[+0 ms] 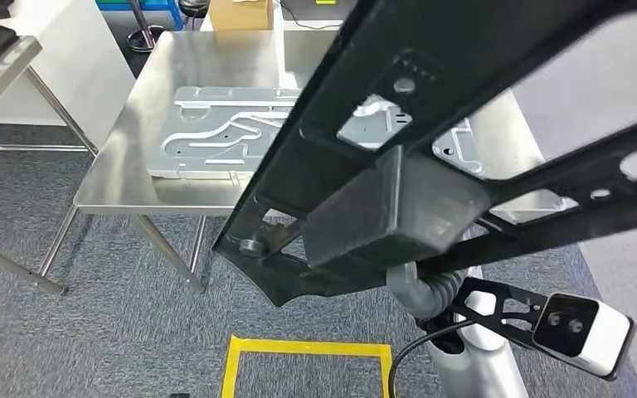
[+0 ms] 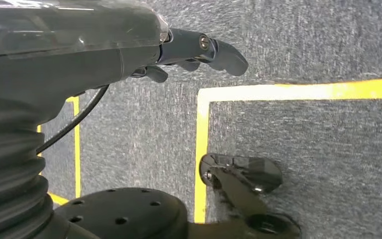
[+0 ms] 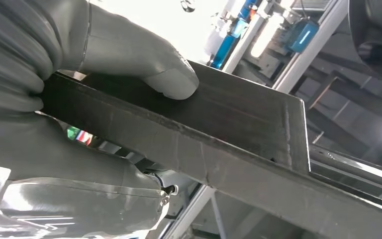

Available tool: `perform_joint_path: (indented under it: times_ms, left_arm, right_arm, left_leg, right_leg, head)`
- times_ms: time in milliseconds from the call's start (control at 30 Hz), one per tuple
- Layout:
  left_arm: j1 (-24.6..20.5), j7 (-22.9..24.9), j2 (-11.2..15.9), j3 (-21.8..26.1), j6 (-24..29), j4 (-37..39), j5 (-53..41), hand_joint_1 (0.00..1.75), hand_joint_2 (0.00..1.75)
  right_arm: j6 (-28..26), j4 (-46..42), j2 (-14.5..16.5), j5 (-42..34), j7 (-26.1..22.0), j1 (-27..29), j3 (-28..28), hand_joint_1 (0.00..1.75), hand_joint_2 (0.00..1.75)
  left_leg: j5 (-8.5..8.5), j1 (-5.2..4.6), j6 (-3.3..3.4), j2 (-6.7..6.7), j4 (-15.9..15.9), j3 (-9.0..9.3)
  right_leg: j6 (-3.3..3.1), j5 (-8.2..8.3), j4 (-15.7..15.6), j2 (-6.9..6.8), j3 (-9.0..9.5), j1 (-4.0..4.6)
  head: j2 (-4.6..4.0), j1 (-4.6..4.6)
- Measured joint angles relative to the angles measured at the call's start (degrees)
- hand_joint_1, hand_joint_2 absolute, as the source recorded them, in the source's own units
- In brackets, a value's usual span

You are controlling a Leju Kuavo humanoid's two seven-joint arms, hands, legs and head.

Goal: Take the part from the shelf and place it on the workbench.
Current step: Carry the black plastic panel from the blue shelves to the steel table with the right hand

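Gripping the black part firmly, the right hand carries it above the steel table; it should lower level, beside the grey plate; left hand hangs empty, fingers loosely curled.

Head view: metal table ahead and to the left, standing on carpet. Flat machined plate lies on the table, reaching toward its right side. Frame part hangs close before the camera, slanting from lower left to upper right, over the table's right half. Right hand grips the part's block, thumb on top. Cardboard box behind the table's far edge. Taped floor square on the carpet, nearer than the table. Left hand hangs above the carpet, beside a tape line.
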Motion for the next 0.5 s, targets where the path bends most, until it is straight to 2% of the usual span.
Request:
perform_joint_path:
  times_ms: [33, 67, 100, 167, 233, 300, 367, 400, 433, 500]
  left_arm:
    - [0.12, 0.0, 0.0, 0.0, 0.01, 0.0, 0.02, 0.0, 1.75]
    - [0.27, 0.0, 0.0, 0.01, 0.05, 0.0, 0.03, 0.0, 1.75]
    - [0.39, 0.0, 0.0, 0.01, 0.09, 0.0, 0.05, 0.0, 1.75]
    - [0.56, 0.0, 0.0, 0.03, 0.18, 0.0, 0.09, 0.0, 1.75]
    - [0.58, -0.01, 0.0, 0.05, 0.21, 0.0, 0.09, 0.0, 1.75]
    - [0.62, -0.02, 0.01, 0.07, 0.22, 0.0, 0.1, 0.0, 1.75]
    - [0.71, -0.03, -0.01, 0.08, 0.23, 0.0, 0.12, 0.0, 1.75]
    - [0.7, -0.03, -0.03, 0.09, 0.25, 0.0, 0.14, 0.0, 1.75]
    - [0.65, -0.03, -0.04, 0.09, 0.27, 0.0, 0.14, 0.0, 1.75]
    - [0.59, 0.01, -0.05, 0.09, 0.31, 0.0, 0.15, 0.0, 1.75]
  right_arm:
    - [-0.01, -0.03, 0.0, 0.08, 0.01, 0.02, 0.05, 1.75, 1.75]
    - [-0.09, -0.08, 0.0, 0.2, 0.05, 0.03, 0.12, 1.75, 1.75]
    - [-0.25, -0.17, 0.0, 0.34, 0.1, 0.04, 0.21, 1.75, 1.75]
    - [-0.6, -0.43, -0.01, 0.61, 0.22, 0.0, 0.38, 1.75, 1.75]
    - [-0.74, -0.64, -0.02, 0.77, 0.38, -0.04, 0.48, 1.75, 1.75]
    - [-0.81, -0.83, -0.03, 0.84, 0.58, -0.07, 0.53, 1.75, 1.75]
    - [-1.09, -0.98, -0.02, 0.74, 0.69, -0.14, 0.56, 1.75, 1.75]
    - [-1.28, -1.03, -0.03, 0.56, 0.69, -0.24, 0.57, 1.75, 1.75]
    - [-1.47, -1.07, -0.04, 0.25, 0.71, -0.37, 0.58, 1.75, 1.75]
    - [-1.63, -1.11, -0.09, -0.86, 0.96, -0.66, 0.44, 1.75, 1.75]
  left_leg:
    - [-0.72, 0.16, -0.19, 0.01, 2.43, -2.02]
    - [-0.27, 0.26, -0.33, 0.02, 2.87, -3.16]
    - [1.34, 0.32, -0.37, 0.03, 1.38, -3.35]
    - [7.13, 0.32, -0.14, 0.1, -6.03, -1.66]
    - [9.93, 0.02, 0.3, 0.25, -11.7, -0.11]
    - [9.54, -0.22, 1.0, 0.27, -12.82, 0.29]
    - [9.68, -0.03, 1.76, 0.14, -13.21, 1.03]
    - [9.58, 0.07, 2.08, 0.11, -13.42, 1.49]
    - [9.44, 0.15, 2.32, 0.08, -13.61, 1.89]
    - [8.89, 0.11, 2.64, 0.04, -13.66, 2.4]
  right_leg:
    - [0.03, -0.39, 0.0, 0.07, 0.38, 0.0]
    - [0.1, -0.83, 0.01, 0.17, 0.88, -0.01]
    - [0.19, -1.29, 0.01, 0.26, 1.5, -0.02]
    - [0.53, -2.42, 0.03, 0.29, 2.97, -0.01]
    - [1.11, -3.39, 0.09, 0.28, 3.72, 0.1]
    - [1.83, -3.75, 0.35, 0.31, 3.86, 0.22]
    - [2.38, -4.05, 1.42, 0.26, 3.71, 0.17]
    - [2.59, -4.5, 3.07, 0.24, 2.9, 0.13]
    - [2.79, -5.36, 5.84, 0.22, 1.32, 0.04]
    - [3.11, -8.03, 13.16, 0.2, -3.55, -0.05]
  head:
    - [-0.01, 0.01]
    - [-0.01, 0.0]
    - [-0.01, 0.0]
    - [0.0, 0.01]
    - [-0.01, -0.01]
    - [0.0, -0.03]
    - [0.01, -0.03]
    - [0.01, -0.01]
    - [0.01, 0.03]
    - [0.0, 0.09]
